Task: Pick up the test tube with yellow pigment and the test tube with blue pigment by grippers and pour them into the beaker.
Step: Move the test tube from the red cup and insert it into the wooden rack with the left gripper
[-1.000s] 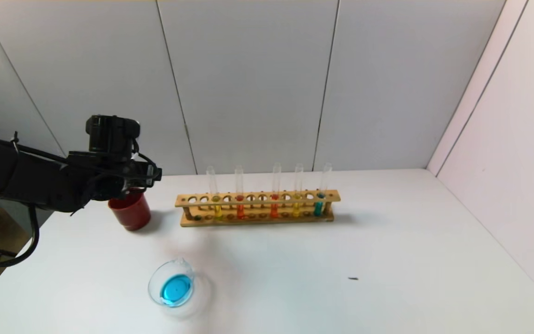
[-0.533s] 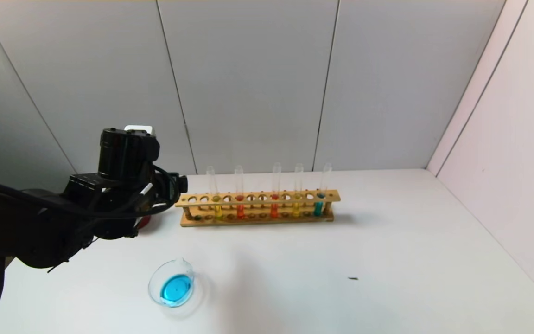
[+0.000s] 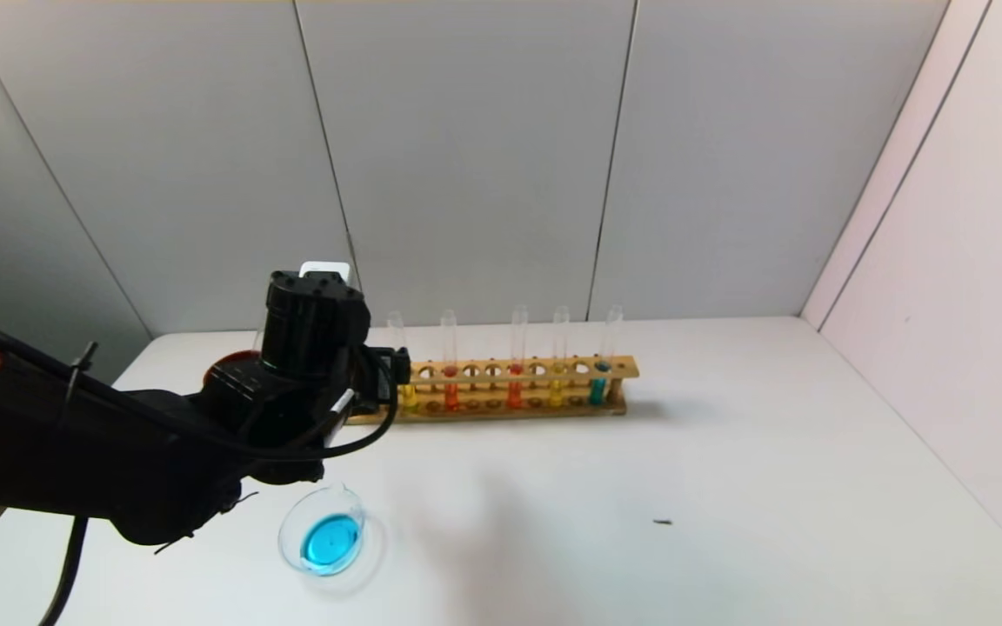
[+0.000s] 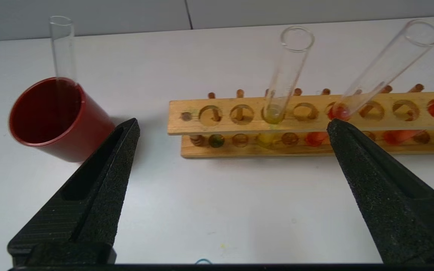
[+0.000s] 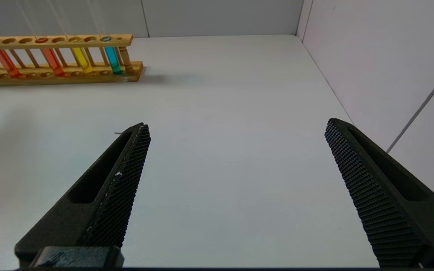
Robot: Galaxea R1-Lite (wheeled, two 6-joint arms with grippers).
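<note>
A wooden rack [image 3: 501, 409] holds several tubes. From the left they are a yellow tube [image 3: 408, 397], two orange-red tubes, a second yellow tube [image 3: 556, 393] and a teal-blue tube [image 3: 597, 389]. The beaker [image 3: 324, 541] stands nearer me and holds blue liquid. My left gripper [image 4: 233, 126] is open and empty, and hovers before the rack's left end [image 4: 187, 126]. The left yellow tube [image 4: 285, 75] stands just beyond its jaws. In the head view this gripper [image 3: 388, 378] covers the rack's left end. My right gripper [image 5: 236, 130] is open and empty over bare table. The blue tube [image 5: 113, 60] stands far off from it.
A dark red cup [image 4: 51, 116] stands left of the rack with an empty clear tube [image 4: 63, 49] leaning in it. My left arm hides most of the cup in the head view. A small dark speck [image 3: 662, 522] lies on the white table. Walls close the back and the right side.
My left arm has swung right, from above the red cup to the rack's left end. It now hides the cup in the head view. Tubes and beaker have not moved.
</note>
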